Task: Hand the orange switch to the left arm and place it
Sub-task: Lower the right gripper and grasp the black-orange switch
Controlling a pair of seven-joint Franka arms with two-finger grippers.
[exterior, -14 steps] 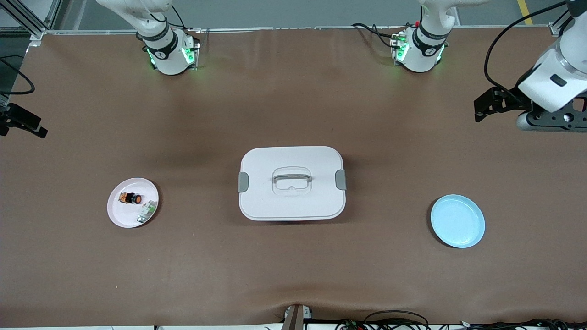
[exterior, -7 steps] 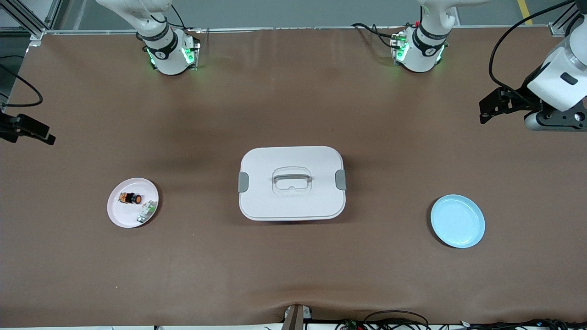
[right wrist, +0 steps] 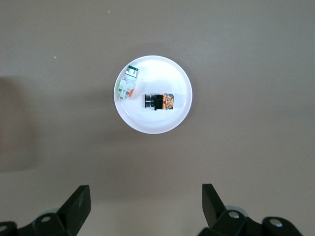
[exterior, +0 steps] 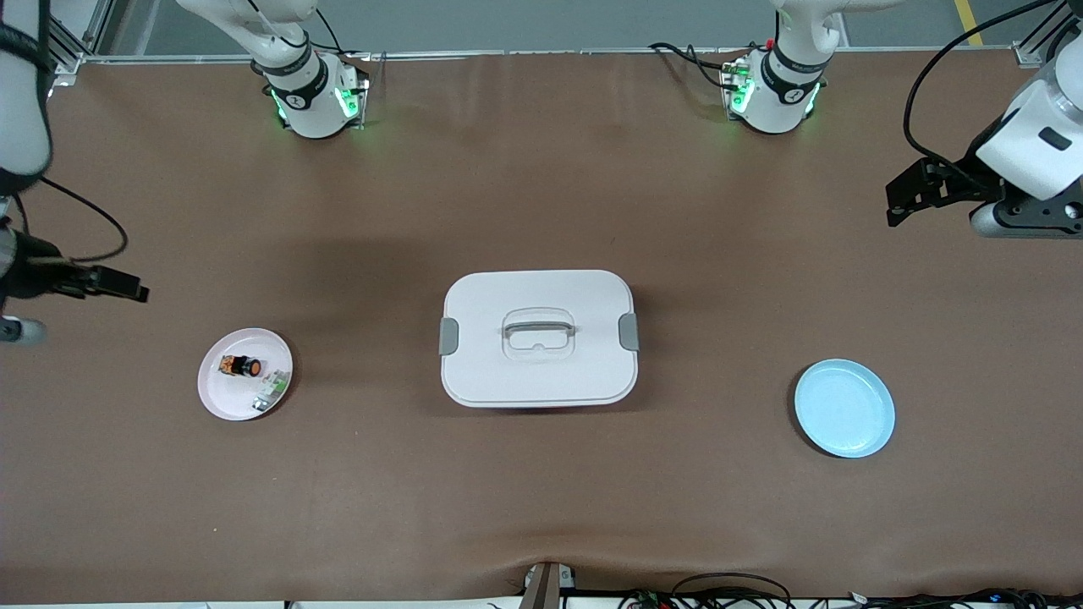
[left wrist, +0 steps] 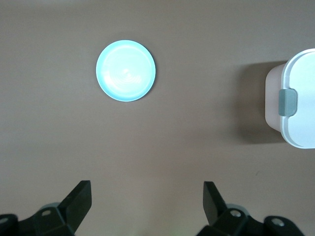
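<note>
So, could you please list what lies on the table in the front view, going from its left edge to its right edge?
Pink plate carrying the orange switch and then a green-and-white component → the box → blue plate.

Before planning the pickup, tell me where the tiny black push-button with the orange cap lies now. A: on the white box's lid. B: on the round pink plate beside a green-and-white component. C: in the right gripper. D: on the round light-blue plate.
B: the orange switch lies on the pink plate beside the green-and-white component.
</note>
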